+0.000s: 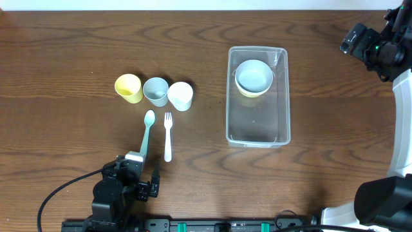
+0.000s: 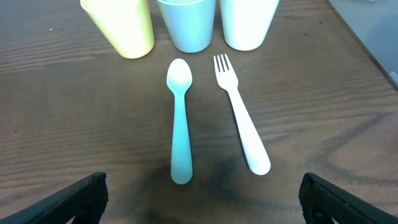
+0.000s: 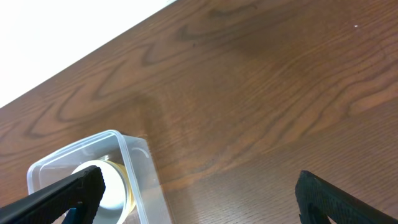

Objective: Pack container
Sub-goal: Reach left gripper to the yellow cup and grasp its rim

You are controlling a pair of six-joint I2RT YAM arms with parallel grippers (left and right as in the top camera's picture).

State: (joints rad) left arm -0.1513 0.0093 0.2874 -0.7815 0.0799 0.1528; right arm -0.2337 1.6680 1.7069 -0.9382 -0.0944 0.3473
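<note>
Spoon [image 2: 180, 121] lies lengthwise, handle nearest, dead ahead of our left jaws; container [image 1: 257, 129] off right; left and right jaws gape, empty.

Items on the wooden table [image 1: 77, 38], placed relative to the fork:

1. Fork [image 1: 168, 136], white plastic, lying flat, tines pointing toward the cups.
2. Spoon [image 1: 148, 129], pale teal, lying flat just left of the fork, apart from it, bowl end the same way as the tines.
3. Yellow cup [image 1: 129, 88], upright, beyond the fork and to its left, end of a close-set row.
4. Grey-blue cup [image 1: 155, 91], upright, middle of the row.
5. White cup [image 1: 180, 96], upright, just beyond the tines, slightly right.
6. Pale bowl [image 1: 253, 75], nested in a yellow bowl [image 1: 248, 92], well right of the fork.
</note>
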